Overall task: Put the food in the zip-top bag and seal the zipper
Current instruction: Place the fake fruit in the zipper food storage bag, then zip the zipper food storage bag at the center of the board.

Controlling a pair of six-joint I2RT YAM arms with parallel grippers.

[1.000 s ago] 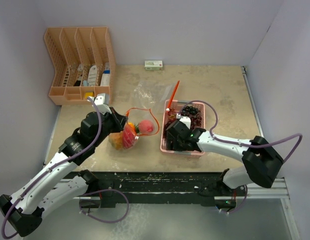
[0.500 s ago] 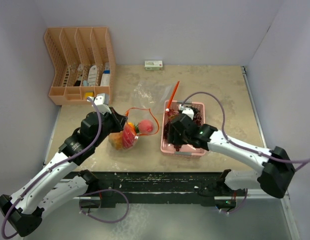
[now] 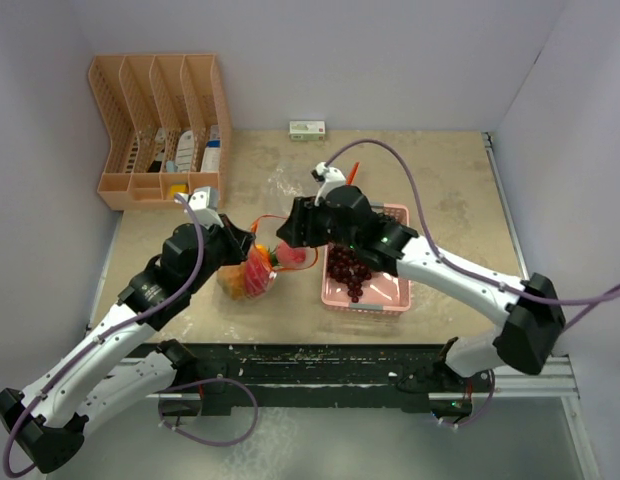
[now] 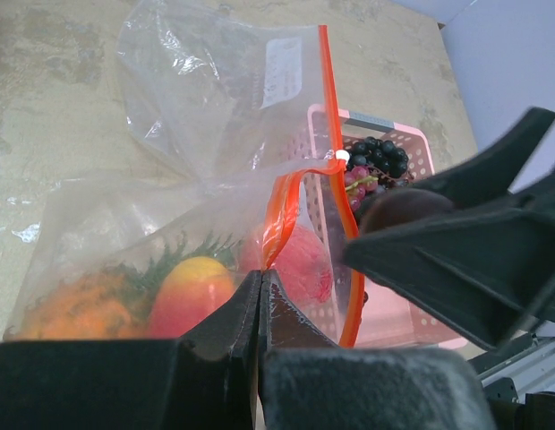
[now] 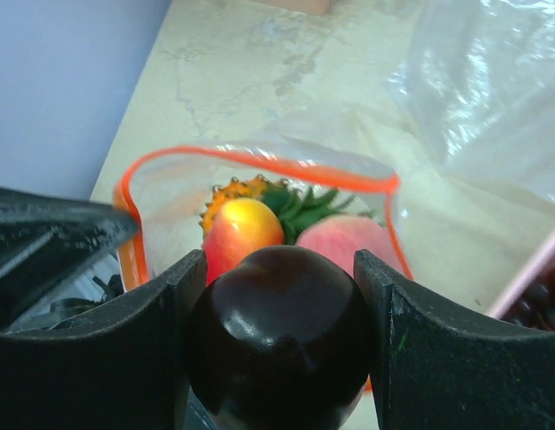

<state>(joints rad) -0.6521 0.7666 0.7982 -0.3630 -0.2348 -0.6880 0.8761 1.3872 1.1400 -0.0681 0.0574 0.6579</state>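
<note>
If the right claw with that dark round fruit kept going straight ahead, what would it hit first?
The right gripper, holding the dark round fruit, points into the open mouth of the clear plastic zip-top bag. Past its orange rim, the yellow-red toy fruit is probably first, though depth is unclear.

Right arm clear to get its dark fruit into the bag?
Probably yes: left gripper pinches the bag rim, mouth is open, and the dark fruit hangs just before it, nothing between.

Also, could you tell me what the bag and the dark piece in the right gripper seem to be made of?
The bag looks like thin clear plastic film, crinkled and glinting, with an orange zipper strip. The dark piece seems moulded plastic, perhaps rubber: smooth, glossy, with sharp highlights.
</note>
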